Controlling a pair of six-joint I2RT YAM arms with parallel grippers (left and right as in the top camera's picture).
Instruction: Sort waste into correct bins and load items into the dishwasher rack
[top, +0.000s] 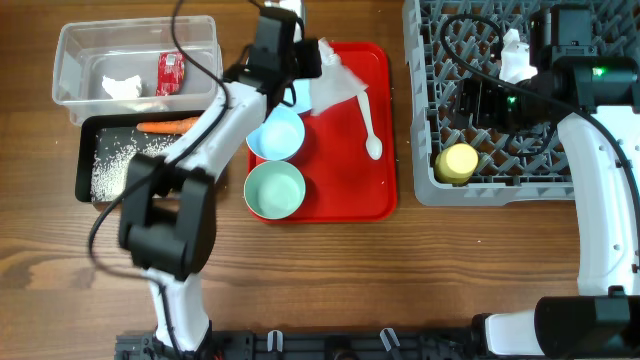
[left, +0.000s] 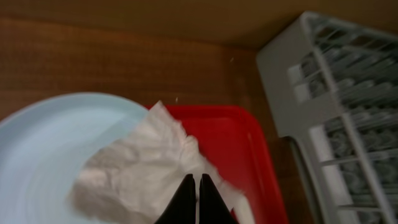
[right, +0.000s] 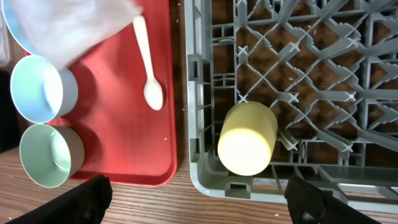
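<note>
crumpled napkin (left: 140, 171) at 12 o'clock end of red tray (top: 350, 195), draped over pale blue plate (left: 43, 143). left gripper (left: 196, 200) fingers pressed together, pinching its edge. judged light, limp, tear-prone: grip thick fold. right gripper (right: 202, 196) fingers spread, empty.

My left arm (top: 215, 120) reaches toward the counter's far edge, with the left gripper (left: 196, 196) pinched tight on a napkin (left: 143, 174). My right arm (top: 600, 200) runs along the right edge, wrist bent left, and the right gripper (right: 199, 193) is spread wide.
</note>
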